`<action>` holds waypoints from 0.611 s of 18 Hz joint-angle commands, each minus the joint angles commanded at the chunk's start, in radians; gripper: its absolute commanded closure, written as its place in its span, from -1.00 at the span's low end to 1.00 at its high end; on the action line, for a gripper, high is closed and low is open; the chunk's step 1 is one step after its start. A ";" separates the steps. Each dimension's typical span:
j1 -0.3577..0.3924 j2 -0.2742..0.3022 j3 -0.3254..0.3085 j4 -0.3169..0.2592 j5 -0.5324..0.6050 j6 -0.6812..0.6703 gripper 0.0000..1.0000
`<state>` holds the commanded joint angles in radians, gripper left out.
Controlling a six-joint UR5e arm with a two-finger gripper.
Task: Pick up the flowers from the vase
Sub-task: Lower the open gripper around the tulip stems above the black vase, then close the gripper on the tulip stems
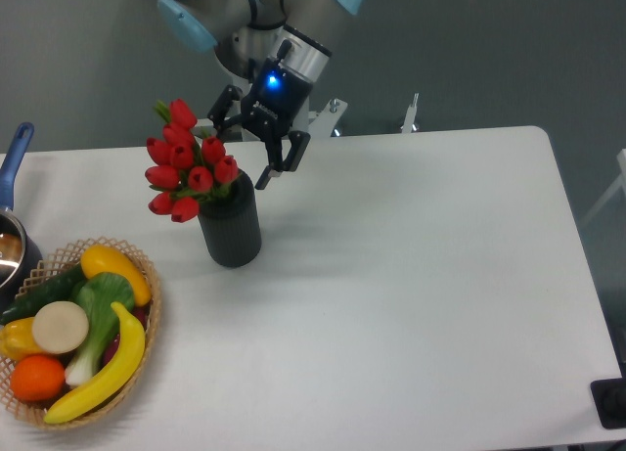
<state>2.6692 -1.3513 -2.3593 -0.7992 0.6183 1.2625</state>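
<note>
One open tool point(246, 148) hangs beside the flowers point(186, 162).

The gripper point(251, 144) hangs open just behind the flowers point(186, 162) standing in the vase point(232, 228).

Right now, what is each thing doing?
Flowers: in the vase, leaning left.
Vase: upright on the table.
Gripper: open, just above the vase, holding nothing.
Basket: full of fruit and vegetables.
Pot: at the left edge, partly out of view.
</note>
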 joint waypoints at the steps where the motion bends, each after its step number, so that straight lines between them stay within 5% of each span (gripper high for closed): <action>1: -0.002 -0.014 0.005 0.000 -0.003 0.002 -1.00; 4: -0.021 -0.040 0.029 0.002 -0.003 0.003 -0.59; 8: -0.028 -0.051 0.032 0.000 -0.003 0.003 0.82; 9: -0.028 -0.051 0.032 0.000 -0.002 0.005 1.00; 11: -0.026 -0.049 0.034 0.000 -0.003 0.003 1.00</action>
<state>2.6430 -1.4005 -2.3255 -0.7992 0.6151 1.2655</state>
